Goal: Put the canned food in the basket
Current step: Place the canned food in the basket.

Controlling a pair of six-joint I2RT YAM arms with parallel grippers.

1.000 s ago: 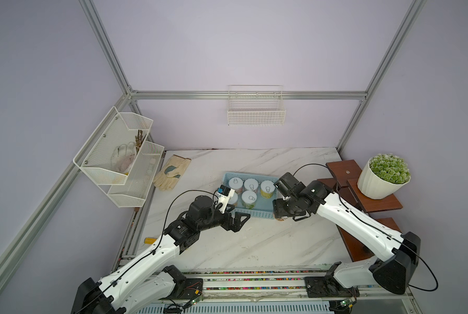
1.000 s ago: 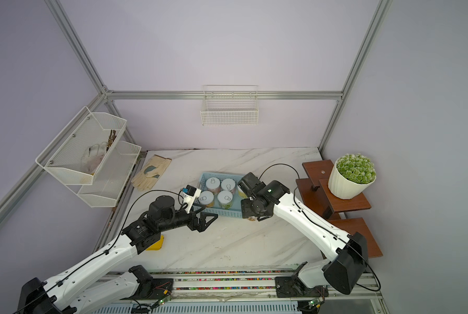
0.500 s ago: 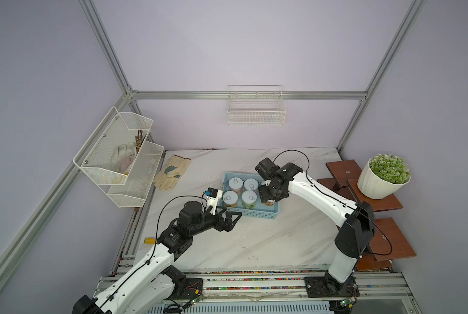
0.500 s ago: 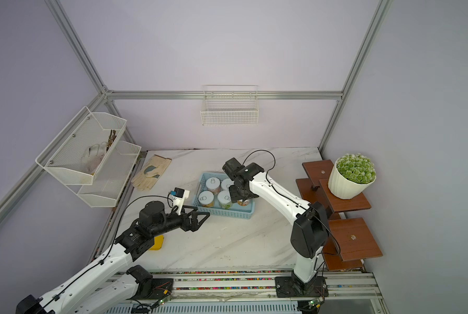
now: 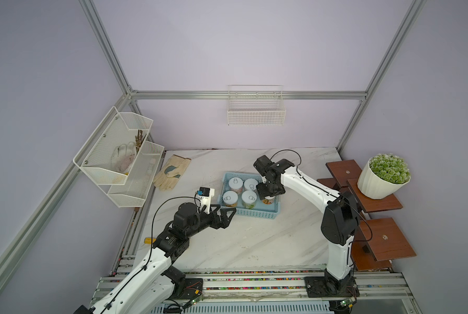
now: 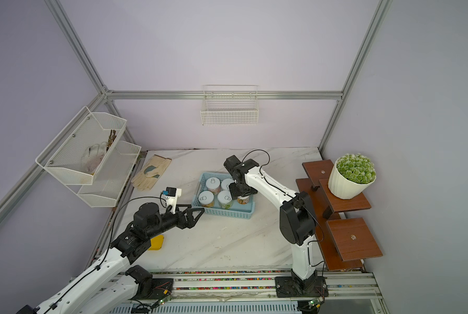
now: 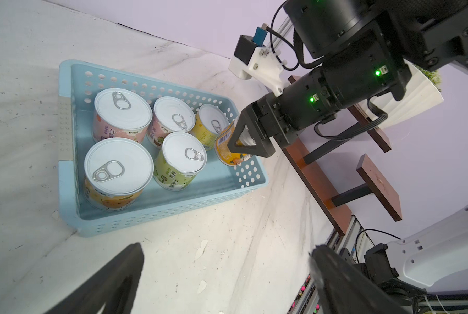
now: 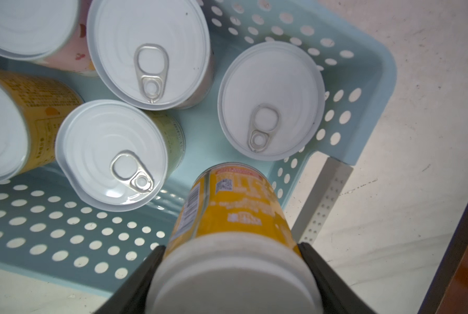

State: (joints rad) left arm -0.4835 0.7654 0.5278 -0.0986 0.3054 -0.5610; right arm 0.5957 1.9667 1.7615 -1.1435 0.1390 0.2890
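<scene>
Yellow-labelled and white-topped, the held tin (image 7: 224, 152) hangs from the right gripper (image 7: 243, 146), whose two black fingers are clamped on opposite sides of its upper rim. The tin's long axis runs straight down out of the fingers, close to upright with a slight lean in the left wrist view. Its lower end points into the one free corner of the basket (image 7: 151, 220), the near corner on the robot's right. From where I stand its base looks to be down among the perforated walls, but I cannot tell whether it has met the floor.

Just beside it stands a green-labelled tin (image 7: 182, 157), and behind it a yellow one (image 7: 209, 122). With three more further left, five tins stand upright in the blue basket in two rows. I see none out on the marble table (image 5: 254, 244).

To my eye the next move is a short straight drop and a release, with little room to spare beside the neighbours.

The left gripper (image 5: 228, 214) is spread wide and empty, well above the table, just beside the basket's near left corner.
</scene>
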